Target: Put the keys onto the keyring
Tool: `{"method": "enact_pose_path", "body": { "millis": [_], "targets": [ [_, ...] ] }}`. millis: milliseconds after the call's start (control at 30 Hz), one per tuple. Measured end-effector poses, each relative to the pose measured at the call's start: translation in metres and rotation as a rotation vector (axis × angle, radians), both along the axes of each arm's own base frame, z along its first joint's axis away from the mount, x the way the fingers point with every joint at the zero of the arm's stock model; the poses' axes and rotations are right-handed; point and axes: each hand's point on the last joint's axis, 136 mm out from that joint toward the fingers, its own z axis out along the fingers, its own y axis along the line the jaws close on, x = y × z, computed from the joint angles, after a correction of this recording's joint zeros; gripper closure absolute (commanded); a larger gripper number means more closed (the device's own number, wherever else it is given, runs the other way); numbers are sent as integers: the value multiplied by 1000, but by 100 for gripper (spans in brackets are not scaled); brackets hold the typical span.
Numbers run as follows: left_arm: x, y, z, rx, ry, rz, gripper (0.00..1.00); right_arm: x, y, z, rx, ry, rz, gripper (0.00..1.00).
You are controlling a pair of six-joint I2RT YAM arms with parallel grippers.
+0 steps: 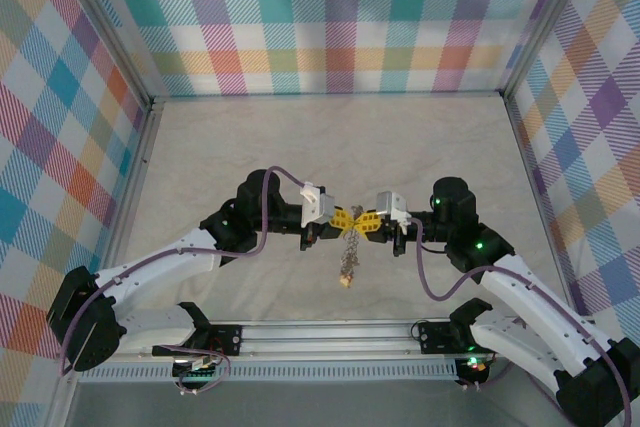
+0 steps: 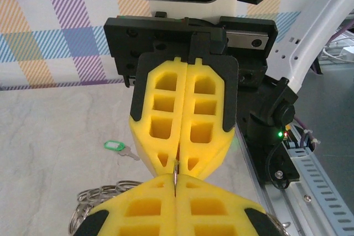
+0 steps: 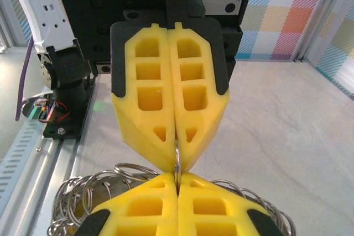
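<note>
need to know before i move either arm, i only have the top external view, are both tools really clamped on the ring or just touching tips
Observer: In the left wrist view the left tool is shut, with the thin silvery metal keyring edge-on in its seam.
Operator: and the right one
Observer: The right tool is shut on the same ring.
Operator: any loose keys nearby
Observer: One small silvery key with a green plastic tag lies flat on the table, apart from both tools.

Left tool (image 2: 175,185), right tool (image 3: 177,176) yellow; keyring (image 3: 177,160) silvery; key tag (image 2: 113,145) green; walls (image 1: 340,17) multicolour plaid.
</note>
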Motion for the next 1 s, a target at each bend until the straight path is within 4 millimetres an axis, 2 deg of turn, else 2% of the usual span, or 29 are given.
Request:
{"method": "enact_pose_path", "body": {
  "millis": [67, 133, 167, 533, 700, 1000],
  "targets": [
    [0, 0, 1, -2, 4, 2, 99, 0, 0, 1, 2, -3, 0, 100],
    [2, 0, 1, -2, 7, 9, 87, 1, 0, 1, 3, -7, -2, 100],
    [2, 0, 0, -1, 9, 12, 83, 1, 0, 1, 3, -9, -4, 100],
    [-7, 18, 2, 46, -17, 42, 82, -1, -2, -9, -37, -2, -4, 100],
    [-6, 20, -8, 82, -5, 52, 71, 0, -1, -12, -42, 5, 1, 100],
    [-1, 15, -20, 110, 19, 57, 69, -1, 0, -16, -50, 13, 14, 100]
  ]
}}
